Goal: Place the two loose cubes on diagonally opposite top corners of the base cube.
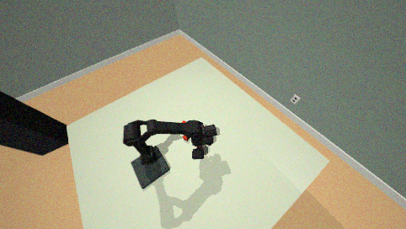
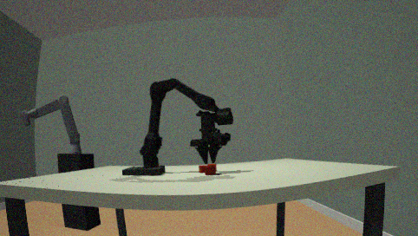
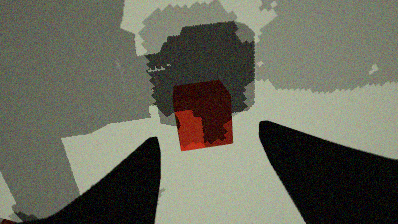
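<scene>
My gripper (image 2: 209, 161) (image 3: 209, 136) is open and points down, with nothing held. In the wrist view one red cube (image 3: 190, 132) stands between the lines of the fingers, partly in shadow, beyond the tips. The exterior view shows a nearer red cube (image 2: 212, 167) just below the fingertips. Another red cube (image 2: 202, 168) shows to its left, partly overlapped. In the top view the arm covers most of the cubes; red bits show at its edges. A dark red corner shows at the wrist view's lower left. I cannot tell which cube is the base.
The pale table (image 1: 126, 114) (image 2: 303, 173) carries the arm's dark base plate (image 1: 145, 174) (image 2: 139, 171), left of the cubes. Shadows of the arm lie across the table top. A second, grey arm (image 2: 65, 114) stands on a black block (image 2: 75, 161) behind the table at the left.
</scene>
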You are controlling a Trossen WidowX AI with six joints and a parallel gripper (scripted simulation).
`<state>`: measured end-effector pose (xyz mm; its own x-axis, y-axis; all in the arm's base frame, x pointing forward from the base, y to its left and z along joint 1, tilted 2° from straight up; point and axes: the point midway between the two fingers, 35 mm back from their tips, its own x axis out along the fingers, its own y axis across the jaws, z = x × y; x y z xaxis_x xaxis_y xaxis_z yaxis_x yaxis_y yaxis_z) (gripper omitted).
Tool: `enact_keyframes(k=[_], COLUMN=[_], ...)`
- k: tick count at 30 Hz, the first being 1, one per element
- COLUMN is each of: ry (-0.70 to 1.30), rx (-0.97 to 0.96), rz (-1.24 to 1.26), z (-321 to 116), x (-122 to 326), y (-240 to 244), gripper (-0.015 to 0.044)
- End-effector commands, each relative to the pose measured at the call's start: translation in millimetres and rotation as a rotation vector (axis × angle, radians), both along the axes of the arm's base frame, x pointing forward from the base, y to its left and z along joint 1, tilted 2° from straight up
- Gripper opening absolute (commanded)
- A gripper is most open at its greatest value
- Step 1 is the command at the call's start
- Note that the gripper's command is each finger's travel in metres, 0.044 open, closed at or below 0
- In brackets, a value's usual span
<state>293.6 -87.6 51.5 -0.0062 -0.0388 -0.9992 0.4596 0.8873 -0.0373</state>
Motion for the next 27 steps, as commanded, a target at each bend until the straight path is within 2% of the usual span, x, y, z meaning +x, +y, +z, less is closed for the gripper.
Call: enact_keyframes(k=[1,18,24,27], ry=[-0.001,-0.001,-0.001,-0.001], rx=[0.003,0.003,0.003,0.003], rz=[0.0,0.0,0.0,0.0], z=[-6.4,-31.6,-31.6,-31.6], x=[0.3,-0.3,-0.3,-0.3], y=[0.2,-0.6,-0.6,-0.6], gripper=[0.0265,0.0265,0.0107,0.0105])
